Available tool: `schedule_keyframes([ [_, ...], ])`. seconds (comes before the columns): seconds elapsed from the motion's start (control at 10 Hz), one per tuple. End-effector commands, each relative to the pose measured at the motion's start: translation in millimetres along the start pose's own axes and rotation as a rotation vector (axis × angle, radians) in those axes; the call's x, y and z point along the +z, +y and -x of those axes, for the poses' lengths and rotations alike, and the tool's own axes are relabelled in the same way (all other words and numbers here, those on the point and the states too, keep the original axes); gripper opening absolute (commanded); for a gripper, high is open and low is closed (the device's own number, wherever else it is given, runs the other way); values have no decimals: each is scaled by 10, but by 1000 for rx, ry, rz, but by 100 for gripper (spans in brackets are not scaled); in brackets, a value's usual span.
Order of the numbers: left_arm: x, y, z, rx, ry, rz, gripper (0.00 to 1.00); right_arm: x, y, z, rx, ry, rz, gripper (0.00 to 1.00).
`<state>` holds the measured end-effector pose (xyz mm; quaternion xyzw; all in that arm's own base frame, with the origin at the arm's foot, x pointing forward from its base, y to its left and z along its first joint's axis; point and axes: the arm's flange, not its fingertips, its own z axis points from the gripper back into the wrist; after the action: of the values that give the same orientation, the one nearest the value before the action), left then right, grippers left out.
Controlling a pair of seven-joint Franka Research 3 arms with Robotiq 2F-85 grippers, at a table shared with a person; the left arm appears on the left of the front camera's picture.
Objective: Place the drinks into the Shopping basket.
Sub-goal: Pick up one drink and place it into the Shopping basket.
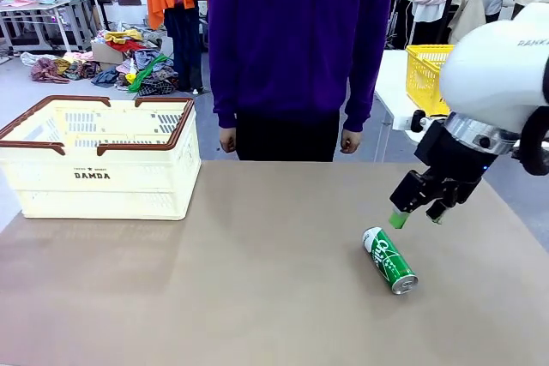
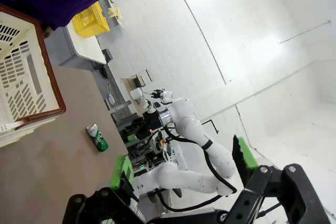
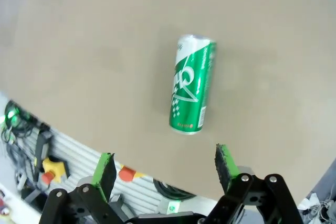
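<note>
Found one green can [image 1: 389, 260] lying on its side on the bench [image 1: 214, 297], toward the robot's right, well apart from the Shopping basket [image 1: 92, 186] standing at the far left. Saw the right pincer [image 1: 418, 216] hanging well above the bench, not yet over the can, released, green pads spread wide with nothing between. Saw the left pincer [image 2: 182, 165] released as well, grasping nothing. Noticed a person in a purple top at the far edge, both hands [image 1: 227, 139] hanging down.
</note>
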<state>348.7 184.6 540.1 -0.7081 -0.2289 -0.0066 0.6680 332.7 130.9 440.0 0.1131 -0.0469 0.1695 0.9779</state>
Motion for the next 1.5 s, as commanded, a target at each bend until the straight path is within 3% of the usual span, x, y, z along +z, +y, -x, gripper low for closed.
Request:
schedule_keyframes([
  [0.0, 17, -14, 12, -14, 12, 12, 100, -301, -5, -91, -68, -25, 94, 100],
  [0.7, 17, -14, 12, -14, 12, 12, 100, -1623, -384, -305, -136, 98, 88, 100],
  [1.3, 17, -14, 12, -14, 12, 12, 100, -1658, -394, -299, -128, 103, 53, 100],
  [1.4, 17, -14, 12, -14, 12, 12, 100, -1670, -385, -294, -123, 111, 42, 41],
])
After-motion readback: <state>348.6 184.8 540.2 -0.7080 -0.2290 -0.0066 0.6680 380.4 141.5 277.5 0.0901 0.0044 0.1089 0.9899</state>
